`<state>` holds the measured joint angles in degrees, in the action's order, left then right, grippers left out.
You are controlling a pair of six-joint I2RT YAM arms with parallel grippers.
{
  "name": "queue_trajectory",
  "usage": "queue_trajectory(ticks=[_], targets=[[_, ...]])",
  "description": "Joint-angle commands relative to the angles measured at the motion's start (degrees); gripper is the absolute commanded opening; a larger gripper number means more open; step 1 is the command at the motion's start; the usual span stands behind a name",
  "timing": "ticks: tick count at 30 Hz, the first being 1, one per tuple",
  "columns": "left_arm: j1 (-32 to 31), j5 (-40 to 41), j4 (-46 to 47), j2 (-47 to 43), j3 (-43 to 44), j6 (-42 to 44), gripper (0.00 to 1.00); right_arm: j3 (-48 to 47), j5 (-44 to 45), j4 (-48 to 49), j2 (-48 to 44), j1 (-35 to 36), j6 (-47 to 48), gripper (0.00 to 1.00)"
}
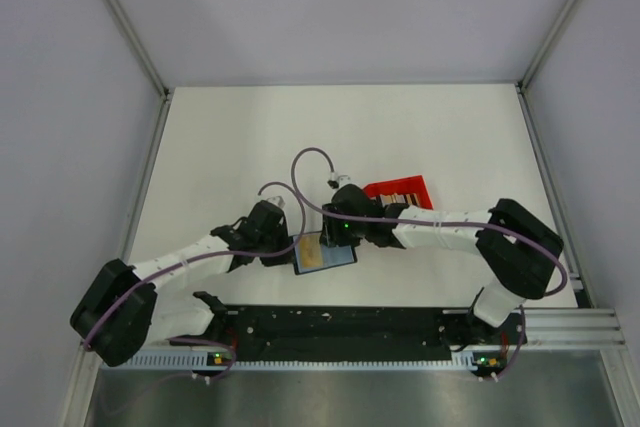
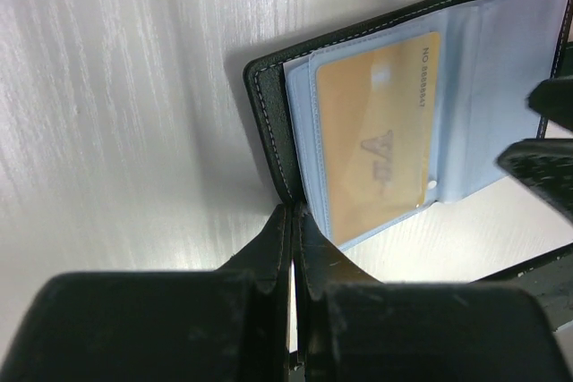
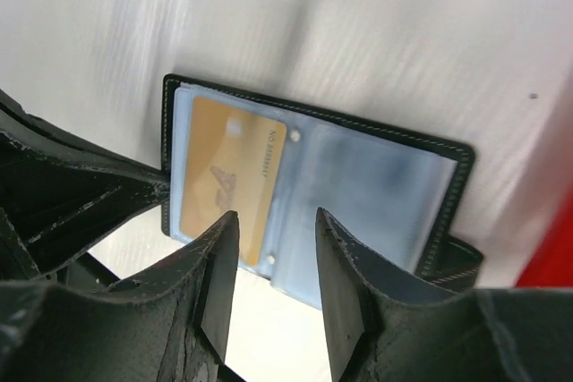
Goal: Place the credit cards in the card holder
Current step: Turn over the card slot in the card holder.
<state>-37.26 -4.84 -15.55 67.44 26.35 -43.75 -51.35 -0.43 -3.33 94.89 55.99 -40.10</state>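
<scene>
Nearest the arm bases, the left claw (image 2: 291,239) is closed tight. It appears to pinch the black cover of the holder (image 3: 376,176) at its 9 o'clock edge, keeping it spread open on the bench (image 1: 250,137). The holder lies flat just out from the bases, at about 6 o'clock from the bench's middle, with its pale blue sleeves facing up. A tan card (image 2: 376,131) already sits inside the sleeve next to the left claw.

The right claw (image 3: 273,225) hovers low over the holder's far edge. Its jaws are partly open with nothing between them, and I cannot tell whether the tips touch the sleeve.

Further out, at about 2 o'clock from the holder, the tray (image 1: 418,199) holds the remaining cards (image 1: 395,190). How many there are is too small to tell.

By their look, the cards are light, stiff and slick. Lying flat they offer little to grab, so one is best pinched across a short end, leaving the far end free to lead into a pocket. The holder is limp and light, and its plastic sleeves would probably buckle or slide under a push. It likely needs pinning by the cover edge, as it is now, while a card enters along the sleeve's opening.
</scene>
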Motion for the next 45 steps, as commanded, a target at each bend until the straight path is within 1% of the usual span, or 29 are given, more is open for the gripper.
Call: queue_trajectory(ticks=[1, 9, 24, 31, 35, 37, 43, 45], targets=[[-0.3, 1.7, -5.5, -2.2, 3.4, 1.3, 0.00, -0.8, 7.4, -5.0, -5.6, -1.0, 2.4, 0.41], [-0.2, 1.9, -12.8, -5.6, 6.9, 1.8, 0.00, 1.2, 8.6, -7.6, -8.9, -1.8, 3.9, 0.42], [-0.3, 4.2, -25.6, -6.2, 15.0, 4.3, 0.00, 5.4, 4.6, -7.4, -14.5, -2.2, 1.4, 0.47], [-0.3, 4.3, -27.2, -6.6, 16.3, 4.4, 0.00, 5.0, 3.2, -7.4, -14.7, -1.7, 0.6, 0.48], [-0.2, 4.3, -27.0, -6.4, 16.3, 4.4, 0.00, 2.8, 4.5, -7.8, -12.6, 0.4, 0.5, 0.49], [-0.2, 4.3, -27.0, -6.4, 16.3, 4.4, 0.00, 0.9, 6.3, -9.4, -9.9, 1.5, -0.2, 0.49], [-0.2, 4.2, -27.0, -6.4, 16.3, 4.5, 0.00, -3.1, 6.9, -9.4, -4.5, 3.8, 0.7, 0.49], [-0.2, 4.3, -26.8, -6.4, 16.3, 4.5, 0.00, -4.3, 8.8, -9.9, -3.2, 4.6, 0.6, 0.49]])
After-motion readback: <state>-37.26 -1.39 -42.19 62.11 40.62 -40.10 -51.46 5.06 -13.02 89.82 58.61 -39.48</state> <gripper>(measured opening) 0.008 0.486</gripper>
